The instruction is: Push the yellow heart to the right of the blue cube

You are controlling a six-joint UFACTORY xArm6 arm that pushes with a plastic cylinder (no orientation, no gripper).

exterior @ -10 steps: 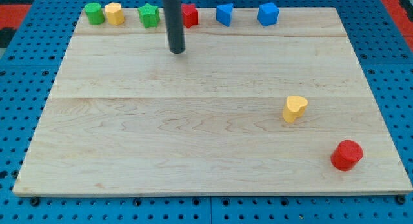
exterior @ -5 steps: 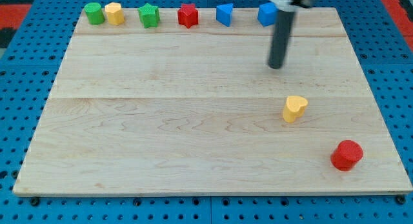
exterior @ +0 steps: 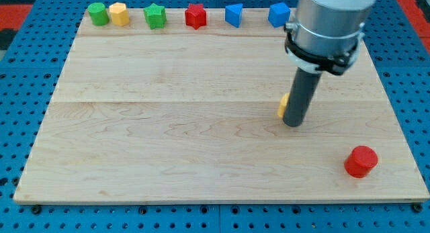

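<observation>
The yellow heart [exterior: 283,105] is almost wholly hidden behind my rod; only a thin yellow sliver shows at the rod's left side, right of the board's middle. My tip [exterior: 293,123] rests on the board just in front of and below that sliver, touching or very close to it. The blue cube [exterior: 277,14] stands at the view's top edge of the board, in plain view just left of the arm's grey body. The heart lies well below the cube.
Along the top edge stand a green cylinder [exterior: 98,13], a yellow block [exterior: 119,13], a green star [exterior: 155,16], a red star [exterior: 195,16] and a second blue block [exterior: 233,15]. A red cylinder [exterior: 361,161] sits at the bottom right. The wooden board [exterior: 168,139] lies on blue pegboard.
My tip has swept from the top left across to the right and down, now standing over the yellow heart. The heart appears shifted slightly left.
</observation>
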